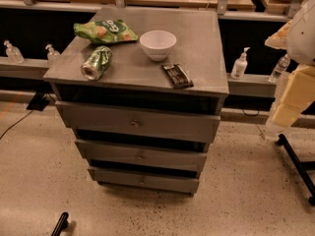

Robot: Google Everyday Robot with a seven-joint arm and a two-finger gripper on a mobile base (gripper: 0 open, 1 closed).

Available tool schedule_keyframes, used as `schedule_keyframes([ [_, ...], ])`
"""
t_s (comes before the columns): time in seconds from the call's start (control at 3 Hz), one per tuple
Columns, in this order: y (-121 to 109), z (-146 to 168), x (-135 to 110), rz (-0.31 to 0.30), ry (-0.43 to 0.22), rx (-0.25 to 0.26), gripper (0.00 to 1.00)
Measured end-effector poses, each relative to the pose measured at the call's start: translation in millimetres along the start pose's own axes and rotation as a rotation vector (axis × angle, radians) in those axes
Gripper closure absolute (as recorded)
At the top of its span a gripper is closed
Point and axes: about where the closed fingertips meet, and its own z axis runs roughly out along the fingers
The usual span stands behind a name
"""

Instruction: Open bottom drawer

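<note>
1. the grey cabinet (147, 127) fills the centre of the frame. its worktop (197, 38) carries a white bowl (157, 44), a green chip bag (105, 31), a dented can (97, 63) and a dark packet (176, 75).
2. the bottom drawer (142, 180), low centre, has the narrowest front and looks pushed in.
3. the gripper (61, 223) shows as a cream shape at the right edge, well apart from the drawer. how wide it stands, i cannot tell.
</note>
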Motion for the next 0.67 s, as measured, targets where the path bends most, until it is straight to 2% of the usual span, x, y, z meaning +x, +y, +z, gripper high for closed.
schedule_keyframes([
  [0.33, 0, 1, 0, -0.001, -0.001, -0.002, 0.0],
  [0.67, 13, 47, -7, -0.071, -0.054, -0.133, 0.0],
])
